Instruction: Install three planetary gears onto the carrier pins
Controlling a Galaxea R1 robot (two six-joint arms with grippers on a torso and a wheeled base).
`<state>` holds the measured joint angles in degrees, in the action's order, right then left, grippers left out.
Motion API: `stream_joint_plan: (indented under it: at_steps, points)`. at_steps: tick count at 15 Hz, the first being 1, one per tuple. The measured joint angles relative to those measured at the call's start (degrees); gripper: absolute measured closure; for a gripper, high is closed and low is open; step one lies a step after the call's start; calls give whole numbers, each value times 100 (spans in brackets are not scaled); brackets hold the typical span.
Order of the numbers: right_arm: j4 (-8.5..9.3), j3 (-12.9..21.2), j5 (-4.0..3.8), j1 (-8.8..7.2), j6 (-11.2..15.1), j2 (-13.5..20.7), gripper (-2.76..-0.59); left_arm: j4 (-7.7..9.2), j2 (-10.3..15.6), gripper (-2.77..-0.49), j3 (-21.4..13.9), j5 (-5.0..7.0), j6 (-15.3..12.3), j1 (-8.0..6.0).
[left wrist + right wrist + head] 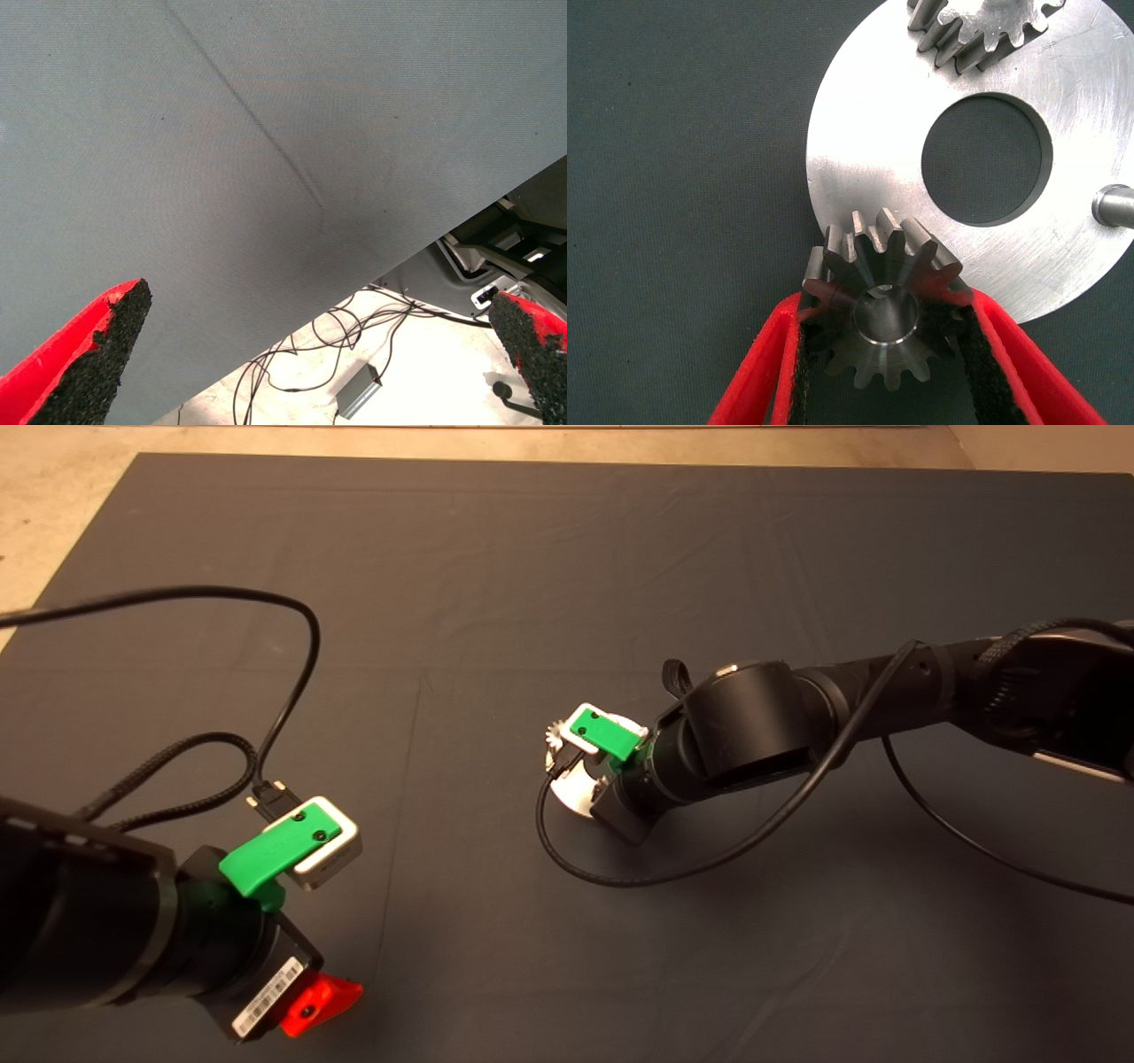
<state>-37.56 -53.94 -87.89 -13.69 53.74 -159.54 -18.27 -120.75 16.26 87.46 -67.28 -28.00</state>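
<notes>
My right gripper [886, 305] is shut on a small dark planetary gear [881, 310], held flat at the rim of the shiny round disc [868, 150]. Something shiny and round shows inside the gear's centre hole; I cannot tell whether it is a carrier pin. A second gear [983, 31] sits on the far side of the disc. One bare carrier pin [1116, 205] stands upright by the big centre hole. In the head view the right arm covers most of the disc [571, 793]; the seated gear [555, 732] peeks out beside it. My left gripper [310, 345] waits open at the lower left.
A black cable [292, 646] loops over the mat on the left, and another [620, 877] curls in front of the disc. In the left wrist view the mat's edge [425, 248] gives way to a floor with loose wires [345, 336].
</notes>
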Motion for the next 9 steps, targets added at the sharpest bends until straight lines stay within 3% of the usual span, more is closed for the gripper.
stream_joint_plan:
  at_steps: [9]
  points:
    - [-15, -2, -4, 0, -126, 20, -102, -1, 32, -277, 0, 0, 2, -2]
